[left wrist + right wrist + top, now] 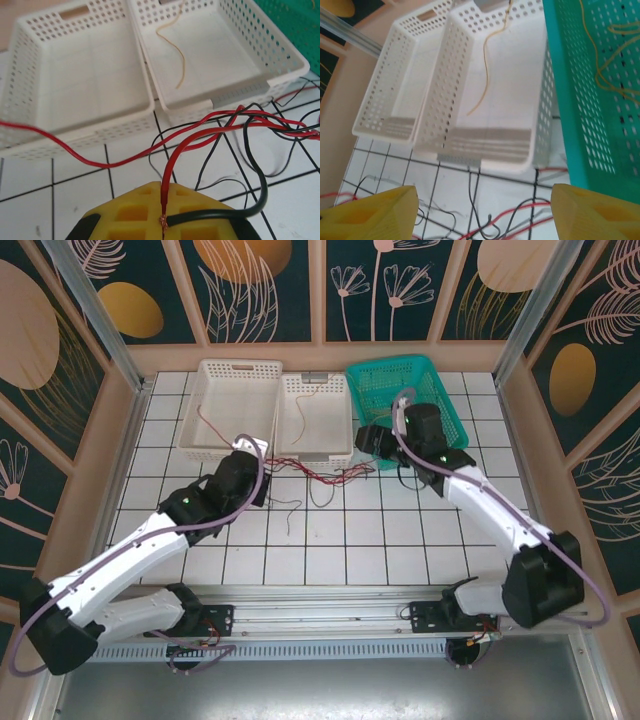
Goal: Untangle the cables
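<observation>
We found the left gripper (163,227) clenched, its yellow pads (130,215) pressed together on the bare copper end of a red cable (200,135). A black cable (255,165) lay across the right-hand pad and met the same seam; we could not tell whether it was pinched as well.

The right gripper (485,215) stood released, its jaws well apart with nothing between them, above the tiles just in front of the baskets.

The cables (325,475) lay in a loose tangle of red and black strands on the tabletop (330,540), toward its far edge and about mid-width, between the two grippers. One red strand ran leftward from the tangle across the front of the left white basket (228,405).

A single yellow-olive cable (177,50) lay apart from the tangle on the floor of the right white basket (318,415). Both white baskets stood touching along the far edge. The green basket (405,400) stood just beside them toward the far right corner and held further yellow strands (610,65).
</observation>
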Motion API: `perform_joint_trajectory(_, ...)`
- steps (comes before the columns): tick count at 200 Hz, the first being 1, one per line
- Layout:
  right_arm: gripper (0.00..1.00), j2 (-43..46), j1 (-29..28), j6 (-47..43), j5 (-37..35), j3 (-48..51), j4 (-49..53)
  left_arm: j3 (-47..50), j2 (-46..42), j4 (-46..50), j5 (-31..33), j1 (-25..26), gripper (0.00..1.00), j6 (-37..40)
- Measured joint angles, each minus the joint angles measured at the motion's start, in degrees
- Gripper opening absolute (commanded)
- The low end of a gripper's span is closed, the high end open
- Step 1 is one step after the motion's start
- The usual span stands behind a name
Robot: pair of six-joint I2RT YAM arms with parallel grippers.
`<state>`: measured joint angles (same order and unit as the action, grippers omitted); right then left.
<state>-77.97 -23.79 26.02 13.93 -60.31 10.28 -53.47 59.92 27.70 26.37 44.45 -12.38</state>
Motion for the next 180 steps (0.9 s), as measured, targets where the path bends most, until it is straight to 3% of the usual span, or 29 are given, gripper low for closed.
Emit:
perform_joint_trajectory(53,0.67,-19.12,0.96,-2.21,-6.69,-24.76,6.19,4.79,-5.60,-4.09,-1.09,-0.09,0.00,1.88)
perform_joint_trajectory(90,0.55,-33.97,3.26,-6.23,-10.16,-42.56,11.30,7.48,-8.59,-5.40,-5.31,-0.09,0.00,2.12)
perform_joint_trajectory(131,0.54,-52.30,3.54,-10.82,-13.38,-67.49,20.70,8.28,-8.66,-6.71,-10.73,-0.09,0.00,2.14)
perform_joint_trajectory(180,0.47,-57.77,5.79,-12.20,-10.47,-70.44,23.47,9.64,-9.07,-8.28,-14.27,-0.09,0.00,2.14)
